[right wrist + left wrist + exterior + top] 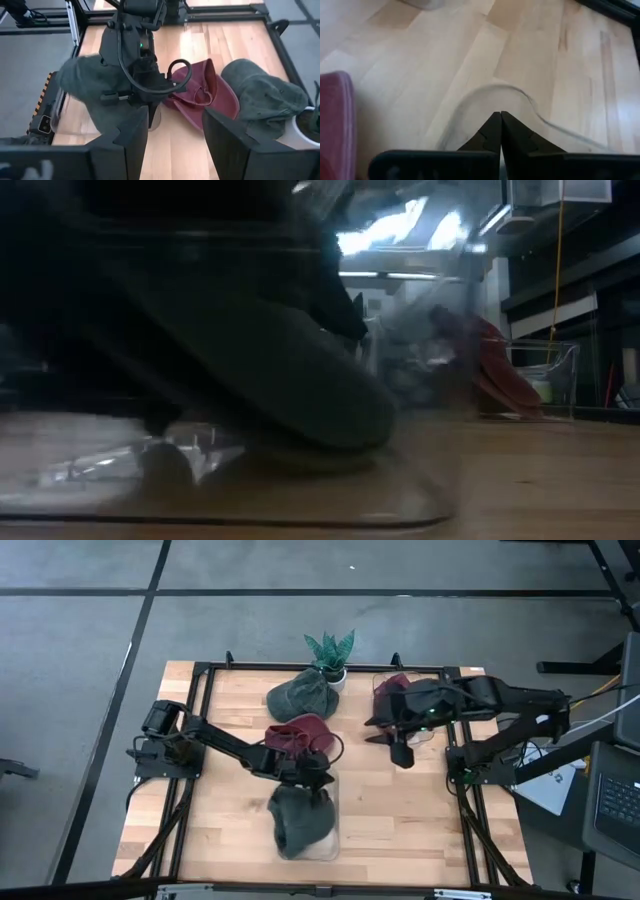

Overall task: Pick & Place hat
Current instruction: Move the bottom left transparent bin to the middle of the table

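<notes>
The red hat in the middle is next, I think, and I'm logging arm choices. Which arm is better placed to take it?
Probably the left. Its gripper, shut, sits right beside the red hat, above the clear bin holding a green hat. The right gripper, open, hovers farther off, across bare table.

**Right wrist view: 3 hats and the other arm on the wooden table**

The right gripper [175,137] has its 2 dark fingers [134,137] spread apart. Beyond them, the left arm [135,45] reaches down over a grey hat [87,95]. Just beside it lies a maroon hat [207,95], touching a green hat [262,97] near a white pot [307,127].
</notes>
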Available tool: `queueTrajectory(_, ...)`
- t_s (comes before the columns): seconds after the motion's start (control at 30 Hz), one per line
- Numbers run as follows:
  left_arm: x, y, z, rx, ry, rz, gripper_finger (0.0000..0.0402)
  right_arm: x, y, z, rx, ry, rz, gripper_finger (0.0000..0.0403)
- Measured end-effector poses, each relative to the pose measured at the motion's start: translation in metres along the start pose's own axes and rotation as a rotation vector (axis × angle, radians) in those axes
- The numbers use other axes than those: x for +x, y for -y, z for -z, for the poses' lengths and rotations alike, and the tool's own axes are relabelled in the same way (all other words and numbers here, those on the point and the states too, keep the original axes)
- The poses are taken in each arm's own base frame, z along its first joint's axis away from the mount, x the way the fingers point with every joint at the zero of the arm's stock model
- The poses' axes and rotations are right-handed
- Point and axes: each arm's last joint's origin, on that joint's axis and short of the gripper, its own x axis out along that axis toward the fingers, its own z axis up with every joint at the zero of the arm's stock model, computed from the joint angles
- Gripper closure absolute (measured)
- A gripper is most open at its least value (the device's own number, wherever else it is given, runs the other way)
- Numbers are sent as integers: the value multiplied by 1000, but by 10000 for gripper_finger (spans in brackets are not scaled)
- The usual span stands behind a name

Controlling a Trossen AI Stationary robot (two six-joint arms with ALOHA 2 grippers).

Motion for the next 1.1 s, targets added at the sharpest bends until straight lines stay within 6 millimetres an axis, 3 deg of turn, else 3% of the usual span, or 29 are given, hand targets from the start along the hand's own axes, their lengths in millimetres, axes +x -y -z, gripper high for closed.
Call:
queueTrajectory(0.27,-4,11,-11,-34,3,38,399,-19,2,1,-27,47,-3,218)
queueTrajectory(0.47,-19,22,-39,-22,72,121,400,-20,2,1,-45,50,-3,218)
queueTrajectory(0.57,-37,23,-56,-35,132,142,399,-20,2,1,-45,50,-3,218)
queueTrajectory(0.73,-89,16,-74,-46,129,190,400,-20,2,4,-46,27,-1,218)
queueTrajectory(0.93,-162,14,-55,-109,-53,143,400,-20,2,6,-37,3,1,218)
queueTrajectory(1.1,-185,15,-16,-146,-305,-13,400,-20,2,6,-20,5,2,218)
